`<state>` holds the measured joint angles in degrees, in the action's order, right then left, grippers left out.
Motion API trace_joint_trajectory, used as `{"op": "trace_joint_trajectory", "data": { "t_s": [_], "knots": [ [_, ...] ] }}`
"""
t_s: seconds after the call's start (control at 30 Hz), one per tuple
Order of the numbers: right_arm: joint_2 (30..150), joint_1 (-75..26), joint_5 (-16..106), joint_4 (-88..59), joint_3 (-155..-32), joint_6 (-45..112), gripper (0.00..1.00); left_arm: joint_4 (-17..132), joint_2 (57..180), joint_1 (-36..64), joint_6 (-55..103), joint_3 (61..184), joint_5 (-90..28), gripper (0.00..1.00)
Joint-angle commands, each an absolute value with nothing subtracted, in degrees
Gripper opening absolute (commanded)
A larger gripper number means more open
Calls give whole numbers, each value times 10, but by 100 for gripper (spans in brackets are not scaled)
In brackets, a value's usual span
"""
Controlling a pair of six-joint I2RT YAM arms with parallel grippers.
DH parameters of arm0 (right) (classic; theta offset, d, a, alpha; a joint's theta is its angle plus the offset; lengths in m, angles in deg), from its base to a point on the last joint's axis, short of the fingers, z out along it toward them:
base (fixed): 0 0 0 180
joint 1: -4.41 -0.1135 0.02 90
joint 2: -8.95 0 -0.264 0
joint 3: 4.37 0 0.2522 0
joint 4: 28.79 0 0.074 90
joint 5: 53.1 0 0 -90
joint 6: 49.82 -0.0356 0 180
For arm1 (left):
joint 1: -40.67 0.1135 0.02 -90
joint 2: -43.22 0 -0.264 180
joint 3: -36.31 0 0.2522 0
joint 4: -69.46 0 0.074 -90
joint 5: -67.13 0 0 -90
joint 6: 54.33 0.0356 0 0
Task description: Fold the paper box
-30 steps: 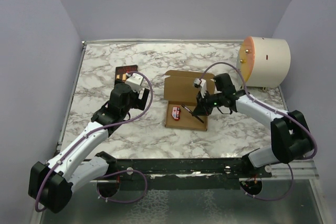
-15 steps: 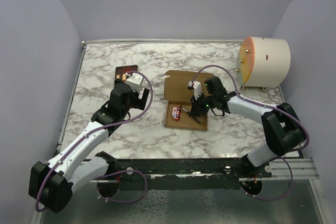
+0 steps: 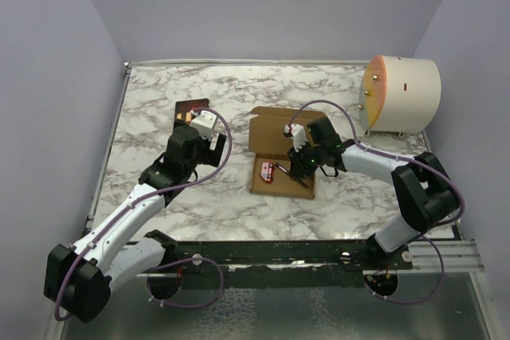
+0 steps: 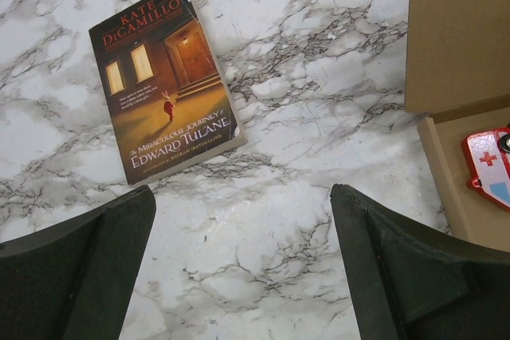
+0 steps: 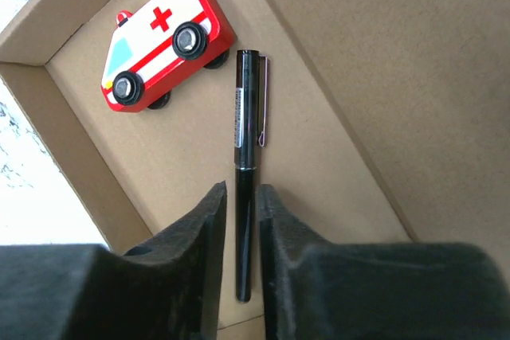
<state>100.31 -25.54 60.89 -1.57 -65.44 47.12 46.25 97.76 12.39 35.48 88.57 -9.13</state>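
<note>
The paper box (image 3: 276,127) lies open mid-table, its brown lid flat behind the shallow tray (image 5: 335,101). In the tray are a red and white toy ambulance (image 5: 163,41) and a black pen (image 5: 245,117), both lying on the tray floor. My right gripper (image 5: 242,193) reaches into the tray (image 3: 300,166) with its jaws slightly apart. The pen's rear end sits between the pads with a thin gap on each side. My left gripper (image 4: 243,190) hangs wide open over bare marble, left of the box (image 4: 458,37), holding nothing.
A dark book (image 4: 163,85) with an orange cover picture lies on the marble ahead and left of my left gripper (image 3: 205,137). A large cream cylinder (image 3: 402,93) stands at the back right. Purple walls close in the table on three sides.
My right arm has shifted left over the tray and its jaws have parted a little from the pen, which now rests on the tray floor. The left arm has not moved.
</note>
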Motion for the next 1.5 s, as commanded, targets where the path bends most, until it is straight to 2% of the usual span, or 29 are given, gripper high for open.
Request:
{"op": "trace_joint_trajectory", "data": {
  "t_s": [0.0, 0.23, 0.3, 0.43, 0.53, 0.7, 0.8, 0.83, 0.9, 1.07, 1.23, 1.47],
  "knots": [
    [997, -259, 596, -17, -674, 482, 24, 480, 979, 128, 361, 882, -101, 95],
    [967, -259, 610, -7, -670, 501, 28, 481, 978, 129, 361, 882, -104, 95],
    [950, -258, 628, 3, -672, 517, 33, 482, 977, 129, 362, 881, -106, 95],
    [912, -215, 743, 82, -696, 610, 45, 494, 969, 130, 362, 876, -124, 95],
    [873, -159, 863, 119, -706, 654, 49, 516, 957, 132, 348, 866, -160, 95],
    [797, -84, 929, 125, -708, 690, 55, 594, 931, 141, 320, 833, -219, 93],
    [766, -71, 893, 125, -734, 688, 70, 651, 936, 155, 271, 817, -261, 94],
    [765, -69, 883, 117, -742, 677, 77, 666, 947, 159, 250, 819, -280, 94],
    [781, -68, 868, 94, -755, 630, 99, 689, 974, 173, 216, 829, -327, 95],
    [894, -60, 1010, 243, -867, 686, 99, 784, 1082, 238, 120, 857, -503, 96],
    [836, -29, 983, 140, -789, 612, 99, 855, 1196, 287, 36, 905, -648, 94],
    [803, 17, 997, 86, -723, 570, 98, 841, 1342, 290, 70, 1004, -718, 83]
  ]
}}
